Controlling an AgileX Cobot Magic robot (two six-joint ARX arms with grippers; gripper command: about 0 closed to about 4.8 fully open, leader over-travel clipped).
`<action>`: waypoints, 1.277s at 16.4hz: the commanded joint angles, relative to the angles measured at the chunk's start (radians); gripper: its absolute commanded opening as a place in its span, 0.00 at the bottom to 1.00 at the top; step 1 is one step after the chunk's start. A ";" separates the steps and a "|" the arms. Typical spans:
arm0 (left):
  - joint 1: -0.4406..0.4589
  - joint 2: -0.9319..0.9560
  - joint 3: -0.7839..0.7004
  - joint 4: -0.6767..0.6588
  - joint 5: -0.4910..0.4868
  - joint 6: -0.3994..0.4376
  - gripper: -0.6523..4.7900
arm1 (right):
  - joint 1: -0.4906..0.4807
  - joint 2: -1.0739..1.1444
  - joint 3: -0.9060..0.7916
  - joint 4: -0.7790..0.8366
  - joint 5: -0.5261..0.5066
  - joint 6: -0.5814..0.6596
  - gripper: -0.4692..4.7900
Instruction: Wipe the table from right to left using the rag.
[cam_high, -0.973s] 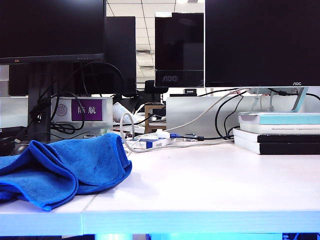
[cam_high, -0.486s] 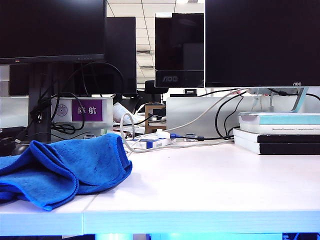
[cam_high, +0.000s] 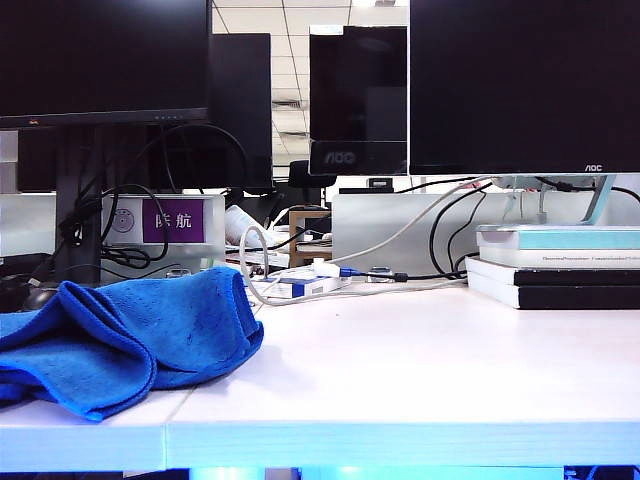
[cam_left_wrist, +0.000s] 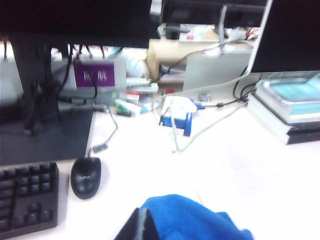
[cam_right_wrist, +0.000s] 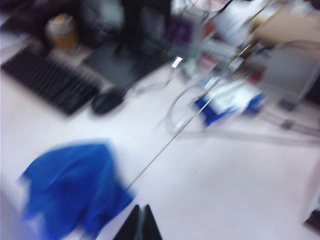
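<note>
Your rag (cam_high: 125, 335) lies bunched in thick blue folds at the left end of the table (cam_high: 420, 370), close to the front edge, with its right side just reaching the thin seam line (cam_right_wrist: 165, 145) that runs back across the top. Nothing is touching it: it sits free on the pale surface.

Look through the right wrist view and you see the right gripper (cam_right_wrist: 139, 225) up above the table, its two dark fingers pressed together with nothing between them, the rag (cam_right_wrist: 75, 187) lying off to one side below it. That picture is blurred.

In the left wrist view the left gripper (cam_left_wrist: 139, 227) shows only as a dark tip at the picture's edge, right against the rag (cam_left_wrist: 192, 220); you cannot tell whether its fingers stand apart or together, or whether they touch the cloth.

Behind the rag, toward the back left, sit a black mouse (cam_left_wrist: 85, 177) and a keyboard (cam_left_wrist: 25, 197). A tangle of white cables (cam_high: 300, 280) lies mid-table at the back, and a stack of books (cam_high: 555, 265) holds the back right corner under a monitor (cam_high: 525, 85).
</note>
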 joint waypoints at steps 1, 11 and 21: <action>0.000 0.005 -0.104 0.117 -0.008 -0.028 0.11 | 0.002 -0.175 -0.263 0.213 0.096 0.018 0.08; 0.000 0.005 -0.343 0.305 -0.056 -0.041 0.11 | -0.001 -0.613 -0.978 0.413 0.545 0.097 0.13; 0.000 -0.031 -0.642 0.761 -0.045 -0.069 0.11 | 0.000 -0.671 -1.051 0.386 0.448 0.096 0.13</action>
